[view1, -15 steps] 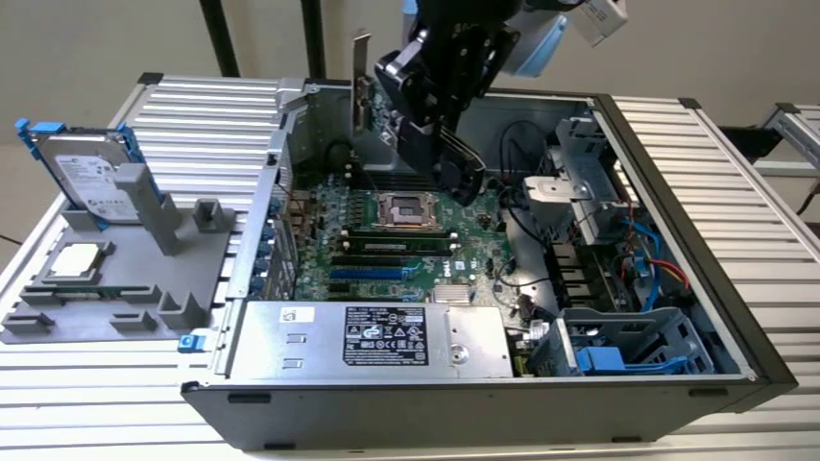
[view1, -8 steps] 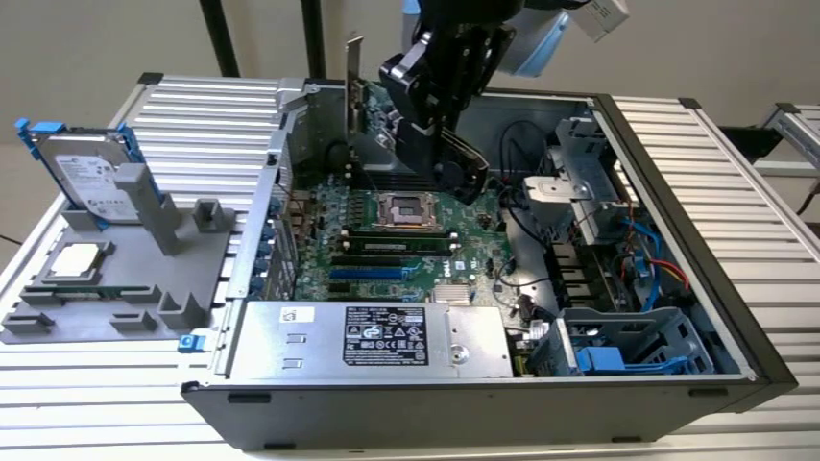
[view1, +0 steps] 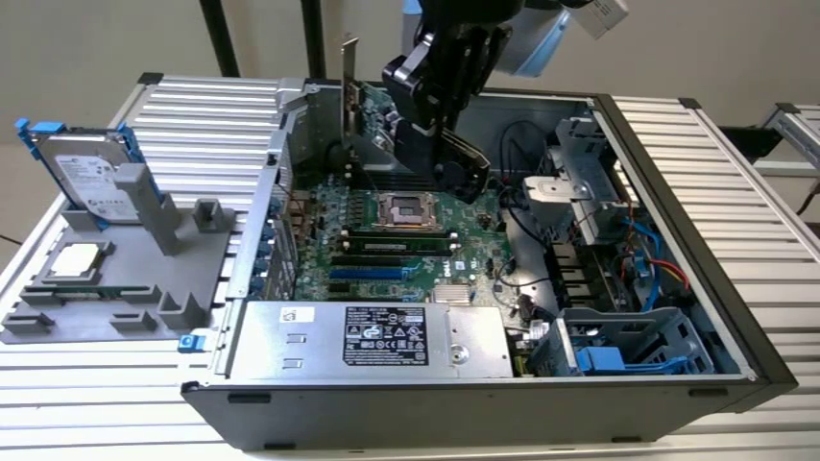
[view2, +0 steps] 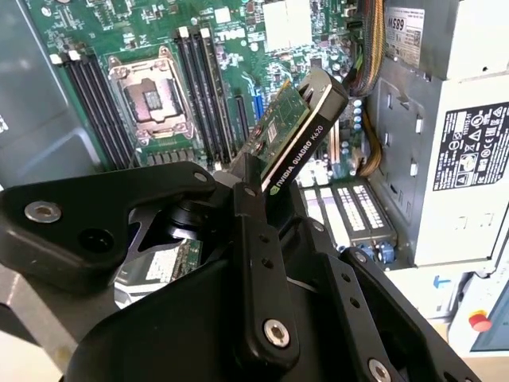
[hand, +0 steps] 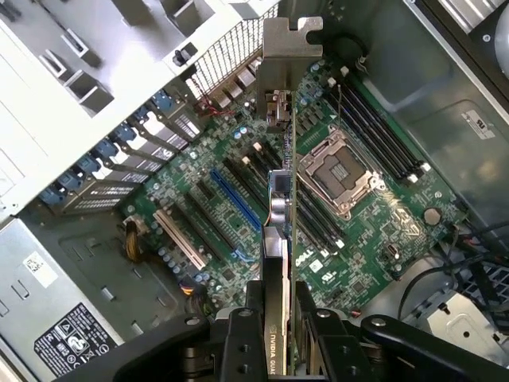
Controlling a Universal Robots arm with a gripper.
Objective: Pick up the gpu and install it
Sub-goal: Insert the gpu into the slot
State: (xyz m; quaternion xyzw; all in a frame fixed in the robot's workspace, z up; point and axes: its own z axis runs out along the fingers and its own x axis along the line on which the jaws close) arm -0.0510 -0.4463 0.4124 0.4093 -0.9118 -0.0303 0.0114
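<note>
Gripper [hand: 276, 322] of the single arm is clamped on the gpu [hand: 278, 199], its black fingers [hand: 238, 338] pressing both faces of the card at one end. In the exterior view the gripper [view1: 417, 125] holds the gpu [view1: 375, 109] upright and edge-on above the far end of the open computer case [view1: 448, 413], with the card's silver end bracket [view1: 349, 77] turned toward the case wall on the exterior view's left. In the second wrist view the gpu [view2: 302, 127] juts out from the gripper [view2: 266, 215], black shroud on one side, green board on the other. Below it lies the motherboard [view1: 384, 259] with its bare CPU socket [view1: 407, 208] and empty expansion slots [hand: 235, 199]. A power supply [view1: 372, 336] fills the case's near edge. Beside the case, at the table's [view1: 717, 163] edge on the exterior view's left, a grey fixture [view1: 129, 307] carries a hard drive [view1: 90, 178] with blue rails and a square CPU chip [view1: 77, 259].
</note>
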